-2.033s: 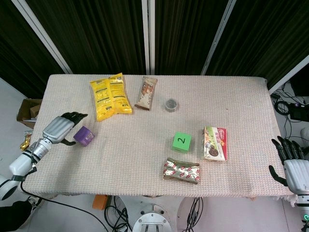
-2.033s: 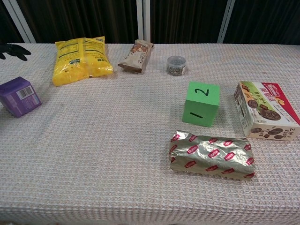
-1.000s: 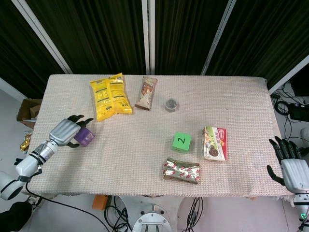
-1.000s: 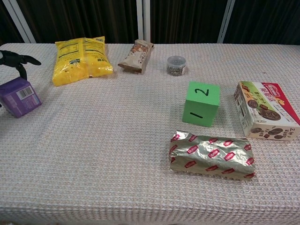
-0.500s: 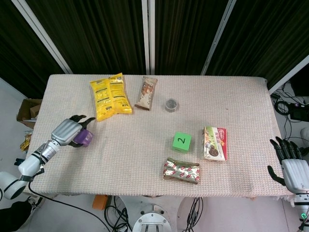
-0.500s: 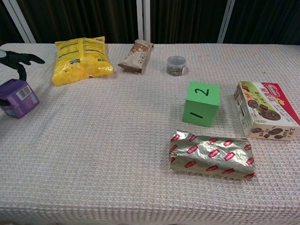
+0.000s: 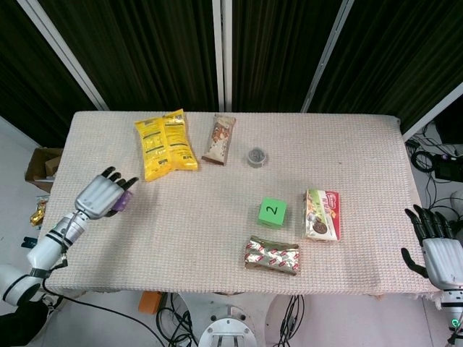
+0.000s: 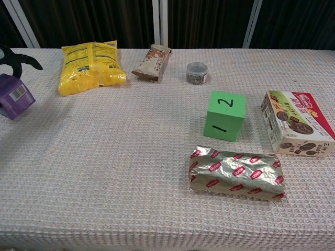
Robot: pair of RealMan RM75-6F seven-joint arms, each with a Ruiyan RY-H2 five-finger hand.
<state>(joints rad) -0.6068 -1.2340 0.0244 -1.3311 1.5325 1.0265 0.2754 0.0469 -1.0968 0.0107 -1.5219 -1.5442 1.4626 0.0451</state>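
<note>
right now the left hand (image 7: 98, 194) has its fingers wrapped over the purple box (image 8: 14, 97), gripping it near the table's (image 7: 217, 238) left edge, just below the yellow bag (image 7: 165, 144). far off, the right hand (image 7: 438, 253) hangs past the right edge, fingers apart, holding nothing.

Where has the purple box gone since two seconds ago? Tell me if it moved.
Yes. In the chest view the purple box has shifted left and tilted up, further from the yellow bag, with the left hand gripping it.

left hand (image 7: 99, 194) gripping purple box (image 7: 123, 202), table edge
</note>
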